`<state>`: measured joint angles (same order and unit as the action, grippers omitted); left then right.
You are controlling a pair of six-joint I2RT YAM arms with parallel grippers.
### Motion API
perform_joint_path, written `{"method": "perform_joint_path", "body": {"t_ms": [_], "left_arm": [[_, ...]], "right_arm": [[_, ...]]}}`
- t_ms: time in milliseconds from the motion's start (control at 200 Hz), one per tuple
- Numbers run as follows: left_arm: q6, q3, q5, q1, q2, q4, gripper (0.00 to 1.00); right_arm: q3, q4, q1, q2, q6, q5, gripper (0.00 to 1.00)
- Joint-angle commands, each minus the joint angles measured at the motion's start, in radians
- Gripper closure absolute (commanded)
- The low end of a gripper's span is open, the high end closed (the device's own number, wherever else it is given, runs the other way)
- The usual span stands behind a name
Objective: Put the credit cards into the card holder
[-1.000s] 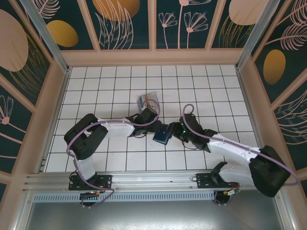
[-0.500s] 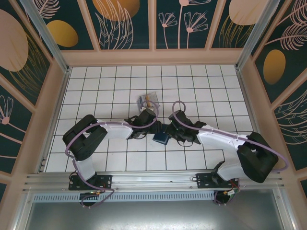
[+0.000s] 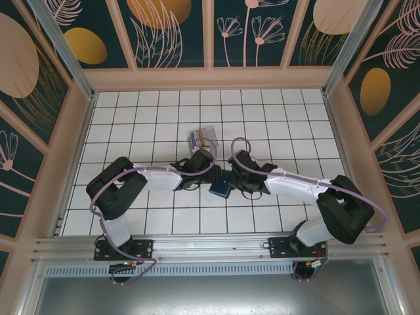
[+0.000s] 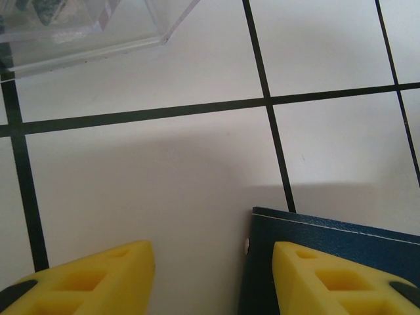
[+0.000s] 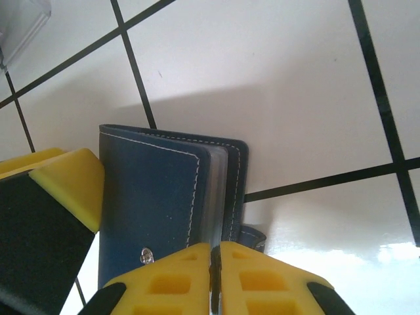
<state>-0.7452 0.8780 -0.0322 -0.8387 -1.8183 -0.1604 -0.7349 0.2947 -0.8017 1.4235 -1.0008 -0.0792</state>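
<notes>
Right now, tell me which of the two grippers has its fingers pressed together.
The right gripper: its yellow fingers meet right by the blue wallet. The left gripper has its fingers well apart, one of them over the wallet's corner.

Clear plastic box, matt stitched wallet

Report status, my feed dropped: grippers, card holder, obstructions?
Left gripper open, one finger over card holder. Right gripper shut over card holder. Clear box beyond, apart. Nothing blocking.

Two white-and-black arms, lilac cables looping along them, gripper fingers bright yellow — blocky, hollow-pocketed
</notes>
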Motion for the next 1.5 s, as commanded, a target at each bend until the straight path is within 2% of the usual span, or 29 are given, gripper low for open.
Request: {"method": "perform_joint_path", "body": {"t_ms": [0,285,445,531,701,851,971,1141,1256,1301,1496], "left_arm": [[-0.024,-0.018,0.095,-0.036,-0.074,0.117,0.48],[-0.026,-0.006,0.077,-0.041,-0.095,0.131,0.48],[-0.025,0.001,0.076,-0.043,-0.099,0.139,0.47],[-0.027,0.003,0.077,-0.045,-0.100,0.139,0.47],[-0.028,0.003,0.081,-0.046,-0.105,0.139,0.47],[-0.028,0.006,0.080,-0.048,-0.105,0.140,0.47],[-0.028,0.006,0.081,-0.049,-0.107,0.140,0.47],[-0.028,0.007,0.080,-0.050,-0.110,0.141,0.47],[-0.028,0.004,0.079,-0.050,-0.107,0.142,0.47],[-0.029,0.005,0.079,-0.050,-0.107,0.144,0.47],[-0.028,0.004,0.083,-0.050,-0.101,0.144,0.47]], "right_arm": [[-0.032,0.037,-0.009,-0.031,0.007,-0.023,0.86],[-0.024,0.014,-0.010,-0.037,0.012,-0.003,0.85],[-0.024,-0.005,-0.013,-0.026,0.012,0.022,0.74],[-0.023,-0.010,-0.014,-0.029,0.013,0.024,0.74],[-0.020,-0.012,-0.014,-0.036,0.012,0.019,0.81],[-0.021,-0.015,-0.016,-0.040,0.014,0.028,0.75],[-0.017,-0.017,-0.016,-0.046,0.013,0.032,0.74],[-0.014,-0.026,-0.016,-0.040,0.017,0.043,0.89],[-0.018,-0.028,-0.016,-0.034,0.019,0.050,0.91],[-0.020,-0.031,-0.016,-0.034,0.020,0.053,1.00],[-0.020,-0.038,-0.016,-0.032,0.022,0.057,1.00]]}}
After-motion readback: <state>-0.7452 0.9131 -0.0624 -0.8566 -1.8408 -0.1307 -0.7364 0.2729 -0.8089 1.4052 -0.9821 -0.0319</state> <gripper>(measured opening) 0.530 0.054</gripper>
